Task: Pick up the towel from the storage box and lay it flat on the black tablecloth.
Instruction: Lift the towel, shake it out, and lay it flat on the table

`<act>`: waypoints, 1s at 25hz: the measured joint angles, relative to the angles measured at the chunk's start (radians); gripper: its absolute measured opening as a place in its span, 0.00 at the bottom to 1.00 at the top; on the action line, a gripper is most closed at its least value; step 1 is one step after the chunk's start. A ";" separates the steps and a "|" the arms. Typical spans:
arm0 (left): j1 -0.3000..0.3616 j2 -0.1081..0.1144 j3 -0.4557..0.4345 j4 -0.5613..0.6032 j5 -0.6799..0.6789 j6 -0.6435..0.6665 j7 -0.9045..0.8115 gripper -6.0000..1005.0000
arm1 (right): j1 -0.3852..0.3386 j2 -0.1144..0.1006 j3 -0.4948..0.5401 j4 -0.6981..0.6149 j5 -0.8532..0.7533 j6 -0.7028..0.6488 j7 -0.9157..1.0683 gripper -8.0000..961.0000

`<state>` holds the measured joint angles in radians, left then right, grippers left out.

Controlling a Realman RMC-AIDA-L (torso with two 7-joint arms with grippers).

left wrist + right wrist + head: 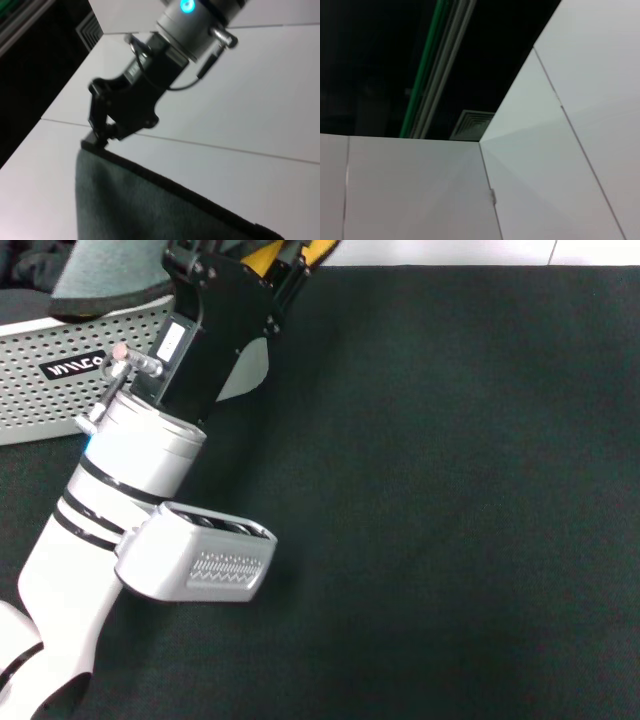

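1. Towel (150, 210): you see its grey face and dark hem, hanging beside the box (60, 380), above the tablecloth (450, 490).
2. Right gripper (100, 137) pinches its corner; yellow shows by the left gripper (275, 252).

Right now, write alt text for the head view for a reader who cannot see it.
The left arm reaches up and away across the black tablecloth, its gripper at the picture's top edge beside a strip of yellow and grey towel. At the far left stands the storage box, a grey cloth draped over its rim.
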<state>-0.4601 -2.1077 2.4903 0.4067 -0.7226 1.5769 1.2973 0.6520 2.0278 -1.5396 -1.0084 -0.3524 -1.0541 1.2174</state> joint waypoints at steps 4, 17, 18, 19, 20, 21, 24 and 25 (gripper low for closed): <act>0.003 0.000 0.045 0.000 0.000 0.006 0.000 0.69 | 0.003 0.000 0.008 0.027 0.001 0.000 -0.002 0.02; -0.011 0.000 0.111 0.000 -0.008 -0.050 -0.037 0.68 | 0.005 0.000 -0.007 0.086 0.002 -0.032 0.003 0.02; -0.012 0.000 0.111 0.001 -0.007 -0.050 -0.038 0.68 | 0.004 0.000 -0.008 0.088 0.002 -0.032 0.003 0.02; -0.012 0.000 0.111 0.001 -0.005 -0.050 -0.042 0.68 | 0.004 0.000 -0.009 0.088 0.002 -0.032 0.003 0.02; -0.014 0.000 0.112 0.001 -0.002 -0.050 -0.053 0.68 | 0.002 0.000 -0.010 0.089 0.002 -0.032 0.002 0.02; -0.015 0.000 0.112 0.001 -0.001 -0.049 -0.060 0.68 | 0.001 0.000 -0.010 0.091 0.002 -0.030 0.001 0.02; -0.015 0.000 0.113 0.001 0.003 -0.044 -0.104 0.68 | 0.001 0.000 -0.010 0.105 0.002 -0.029 -0.003 0.02; -0.014 0.000 0.113 0.001 0.006 -0.043 -0.118 0.68 | 0.001 0.000 -0.010 0.110 0.002 -0.030 -0.005 0.02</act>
<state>-0.4745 -2.1076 2.6033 0.4081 -0.7162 1.5335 1.1790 0.6531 2.0279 -1.5493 -0.8985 -0.3503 -1.0842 1.2128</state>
